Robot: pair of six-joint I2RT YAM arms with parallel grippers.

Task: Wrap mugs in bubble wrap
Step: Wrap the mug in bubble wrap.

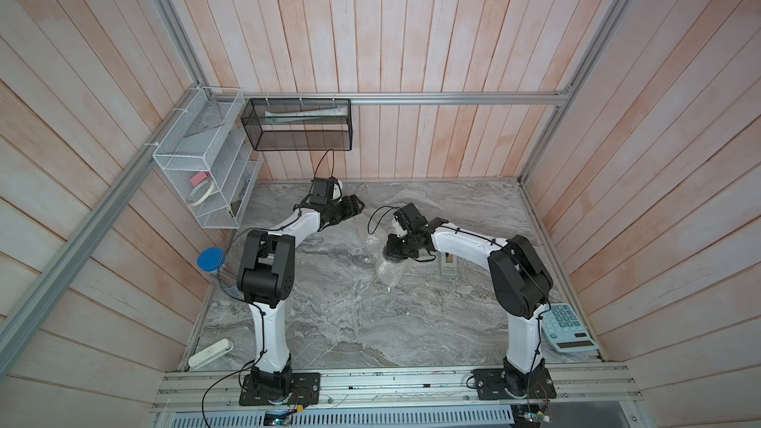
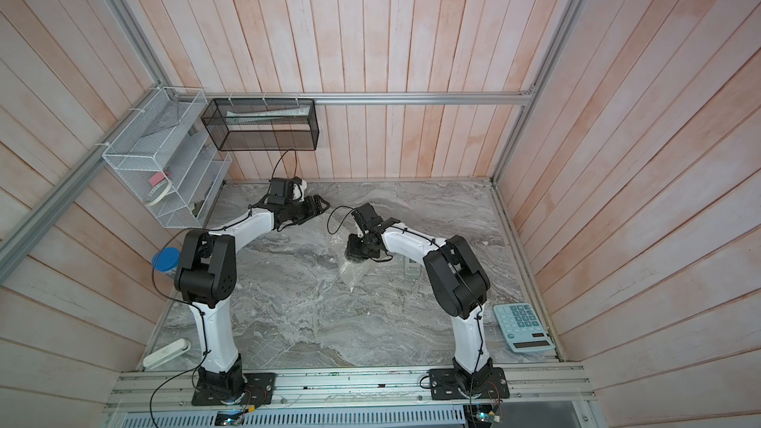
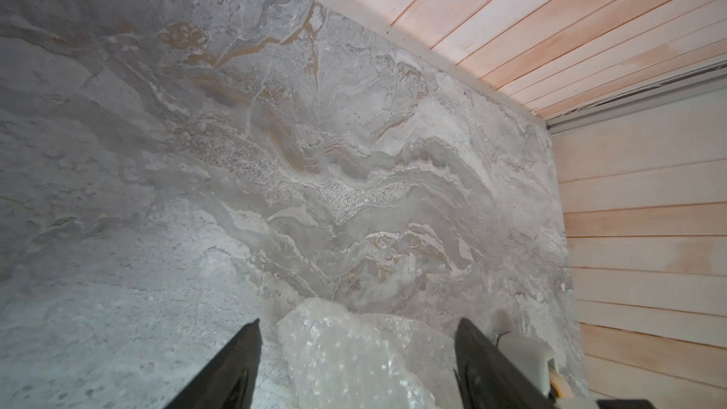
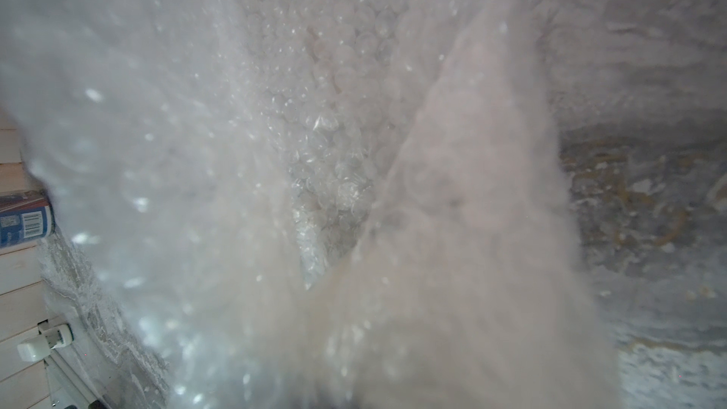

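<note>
Pinching the clear, crinkly bubble wrap sheet (image 1: 388, 277) at the middle of the grey marble table (image 1: 329, 314), the right claw (image 1: 391, 255) is closed on it. The left claw (image 3: 358, 328) hangs wide open and empty. The mug is hidden, probably inside the wrap. The wrap looks light, soft and slippery, so grip its bunched folds.

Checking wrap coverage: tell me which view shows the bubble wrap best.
Right wrist view: the bubble wrap fills the frame, bubbles distinct at centre, blurred nearby. Left wrist shows only a crumpled end. Both top views show a faint see-through patch.
</note>
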